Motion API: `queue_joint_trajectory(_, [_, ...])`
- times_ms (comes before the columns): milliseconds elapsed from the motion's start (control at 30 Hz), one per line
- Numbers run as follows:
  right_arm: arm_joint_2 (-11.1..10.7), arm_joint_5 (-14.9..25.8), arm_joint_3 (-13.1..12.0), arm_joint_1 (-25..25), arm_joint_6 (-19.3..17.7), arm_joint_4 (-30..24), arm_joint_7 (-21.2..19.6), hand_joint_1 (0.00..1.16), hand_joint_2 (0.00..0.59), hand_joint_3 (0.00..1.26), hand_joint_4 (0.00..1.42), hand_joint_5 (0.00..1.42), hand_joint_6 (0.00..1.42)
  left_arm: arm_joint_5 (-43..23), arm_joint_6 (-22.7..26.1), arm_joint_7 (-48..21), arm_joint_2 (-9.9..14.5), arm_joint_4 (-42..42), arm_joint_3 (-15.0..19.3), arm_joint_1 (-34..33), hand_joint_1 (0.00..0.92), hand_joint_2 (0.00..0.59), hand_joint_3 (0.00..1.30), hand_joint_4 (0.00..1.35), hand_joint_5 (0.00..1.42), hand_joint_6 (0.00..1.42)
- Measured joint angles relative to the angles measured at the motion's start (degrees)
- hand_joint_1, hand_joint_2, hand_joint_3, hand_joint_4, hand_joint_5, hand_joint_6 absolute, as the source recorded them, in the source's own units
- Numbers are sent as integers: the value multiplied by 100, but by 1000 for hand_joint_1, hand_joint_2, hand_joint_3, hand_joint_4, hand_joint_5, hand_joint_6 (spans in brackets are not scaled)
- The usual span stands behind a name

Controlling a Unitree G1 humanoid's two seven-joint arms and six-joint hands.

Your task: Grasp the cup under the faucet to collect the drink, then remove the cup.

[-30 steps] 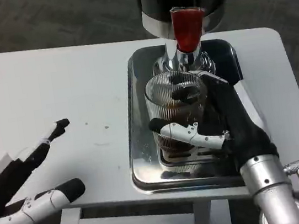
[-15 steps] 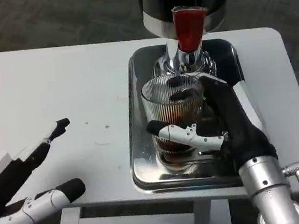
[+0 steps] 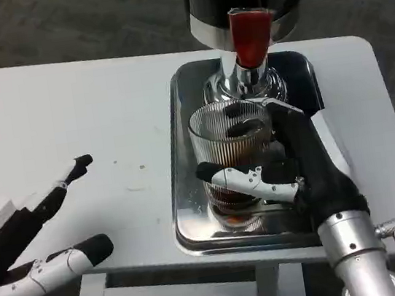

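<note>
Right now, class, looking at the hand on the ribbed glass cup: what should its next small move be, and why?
Probably draw the cup toward the robot, out from under the faucet. The right hand grips it with fingers wrapped round its front, dark drink shows inside, and it stands on the metal tray below the red tap handle. The left hand rests apart.

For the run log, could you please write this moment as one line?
right robot hand: grips ribbed glass cup, dark drink inside | cup: on metal tray below red-handled faucet | left robot hand: open, waiting
</note>
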Motion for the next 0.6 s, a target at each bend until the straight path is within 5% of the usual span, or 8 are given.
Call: queue_joint_trajectory(600, [27, -565, 227, 489, -280, -328, -451, 794, 186, 647, 692, 879, 943, 0, 0, 0, 0, -16, -5, 8, 0, 43, 0, 0, 0, 0])
